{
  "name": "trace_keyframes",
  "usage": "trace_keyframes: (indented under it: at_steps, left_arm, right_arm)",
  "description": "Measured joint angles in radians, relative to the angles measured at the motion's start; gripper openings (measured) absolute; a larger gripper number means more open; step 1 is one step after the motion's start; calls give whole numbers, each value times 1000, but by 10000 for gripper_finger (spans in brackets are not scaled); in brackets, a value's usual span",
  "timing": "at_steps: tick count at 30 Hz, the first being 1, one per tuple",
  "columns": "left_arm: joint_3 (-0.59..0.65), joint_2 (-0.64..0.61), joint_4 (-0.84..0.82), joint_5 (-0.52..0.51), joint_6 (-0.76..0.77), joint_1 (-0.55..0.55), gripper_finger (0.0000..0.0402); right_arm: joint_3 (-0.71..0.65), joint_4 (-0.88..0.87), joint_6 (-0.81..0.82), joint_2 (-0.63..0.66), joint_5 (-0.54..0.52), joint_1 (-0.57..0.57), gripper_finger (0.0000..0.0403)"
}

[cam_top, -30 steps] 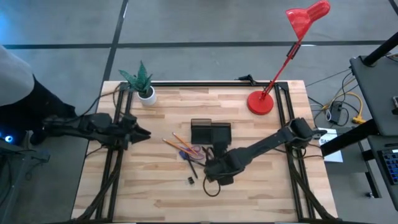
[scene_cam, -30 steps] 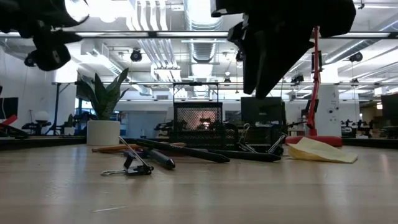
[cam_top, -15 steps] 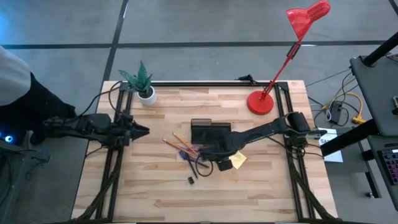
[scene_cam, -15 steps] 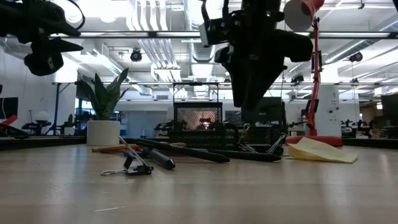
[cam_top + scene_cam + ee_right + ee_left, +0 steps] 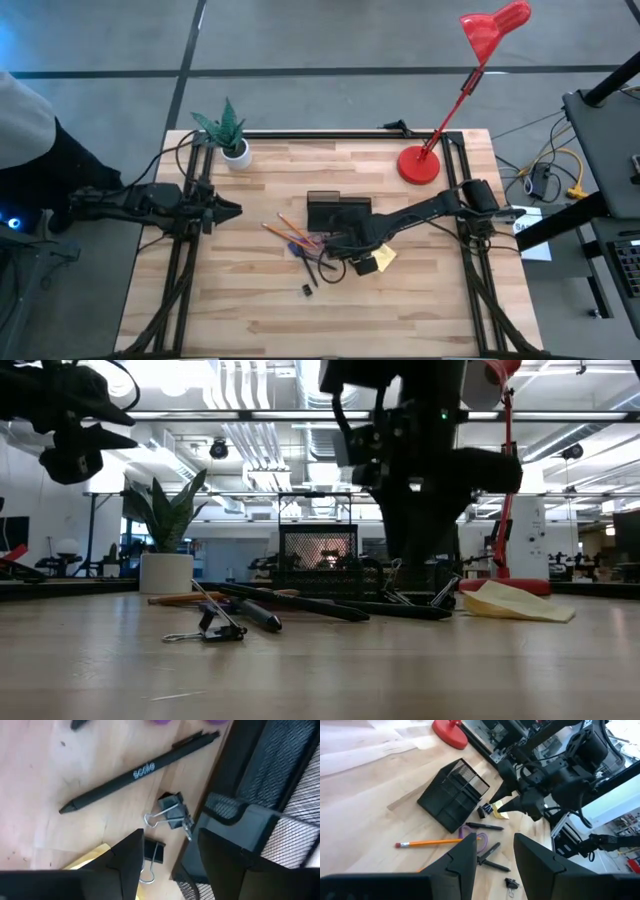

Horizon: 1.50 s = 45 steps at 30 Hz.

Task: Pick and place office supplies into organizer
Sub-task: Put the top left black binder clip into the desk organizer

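R tool (image 5: 167, 852) open over binder clips (image 5: 171, 815) beside organizer (image 5: 338, 212); L tool (image 5: 492, 852) open, apparently empty, table edge.

Surface (image 5: 240, 310): pale wood in glued strips, smooth with a low satin sheen, grain visible.
Organizer (image 5: 280, 785): black wire mesh, matt, with a solid dark rim that looks like painted metal.
Pen (image 5: 142, 770): matt black barrel, pale printed lettering.
Binder clips (image 5: 172, 815): black body, bright wire handles with a metallic shine.
Sticky-note pad (image 5: 383, 257): yellow paper, matt.
Pencil (image 5: 432, 842): orange painted finish, light gloss.
Desk lamp (image 5: 420, 165): red, glossy base.
Right gripper (image 5: 167, 857): fingers dark, matt, plastic-looking.
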<state>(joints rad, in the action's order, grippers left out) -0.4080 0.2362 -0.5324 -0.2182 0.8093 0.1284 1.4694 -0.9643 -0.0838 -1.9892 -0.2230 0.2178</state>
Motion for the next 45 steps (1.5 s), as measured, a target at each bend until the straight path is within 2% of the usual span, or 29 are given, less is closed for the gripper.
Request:
trace_keyframes:
  at_steps: [9, 14, 23, 34, 41, 45]
  left_arm:
    - [0, 5, 0, 0, 23, 0, 116]
    - [0, 6, 0, -5, 23, 0, 116]
    - [0, 13, -1, -19, 23, 0, 116]
    - [0, 18, 1, -25, 23, 0, 116]
    - [0, 17, 0, -24, 23, 0, 116]
    - [0, 17, 1, -23, 24, 0, 116]
  right_arm:
    - [-11, 22, -10, 0, 14, -17, 94]
    - [-17, 68, -21, 0, 15, -15, 64]
    - [-38, 71, -21, 0, 14, -16, 58]
    - [-69, 71, -19, 0, 11, -16, 10]
    - [2, 20, 103, 32, 34, -15, 8]
    - [66, 72, 215, 92, 39, -16, 8]
